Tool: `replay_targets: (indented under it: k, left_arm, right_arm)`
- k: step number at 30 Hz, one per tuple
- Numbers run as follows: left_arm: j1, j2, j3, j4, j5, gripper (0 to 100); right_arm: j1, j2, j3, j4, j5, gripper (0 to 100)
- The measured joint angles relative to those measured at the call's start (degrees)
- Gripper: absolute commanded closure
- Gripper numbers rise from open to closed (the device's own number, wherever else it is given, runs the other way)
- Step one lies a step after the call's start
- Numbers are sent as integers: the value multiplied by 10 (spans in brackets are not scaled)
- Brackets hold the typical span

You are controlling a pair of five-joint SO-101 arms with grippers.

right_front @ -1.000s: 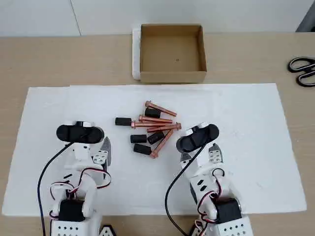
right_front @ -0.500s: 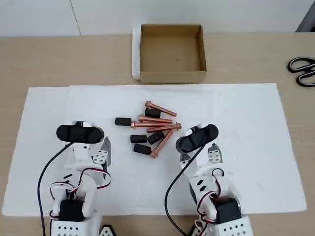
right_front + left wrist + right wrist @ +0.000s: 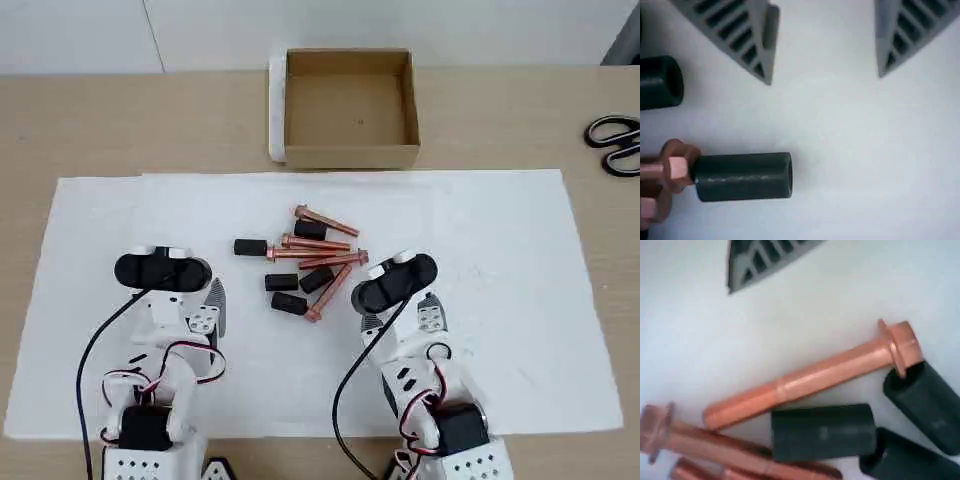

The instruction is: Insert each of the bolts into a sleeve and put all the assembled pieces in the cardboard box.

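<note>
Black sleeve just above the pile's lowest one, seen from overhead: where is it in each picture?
High view: sleeve on the pile's left side.
Left wrist view: sleeve cut off, near the left gripper.
Right wrist view: sleeve cut off, beside two other sleeves.
Shared landmark: white sheet.

Folded low, side by side, wrists tipped downward. On the left gripper [image 3: 824, 77], jaws parted wide (tips pointing down). On the right gripper [image 3: 372, 322], angled slightly inward.

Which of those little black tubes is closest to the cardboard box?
The sleeve lying against the bolt nearest the box. The other four sleeves lie farther down the pile, toward the arms.
</note>
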Motion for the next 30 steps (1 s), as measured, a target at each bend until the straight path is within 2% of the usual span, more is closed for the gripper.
replay_targets:
  k: [6, 16, 23, 30]
  left_arm:
    - [0, 0, 0, 0, 0, 869]
    - [0, 0, 0, 0, 0, 869]
    - [0, 0, 0, 0, 0, 869]
    - [0, 0, 0, 0, 0, 869]
  right_arm:
    - [47, 0, -58, 27, 93, 734]
    - [62, 20, -185, -33, 109, 734]
    - [68, 227, -316, -24, 109, 734]
    - [63, 566, -593, 136, 110, 734]
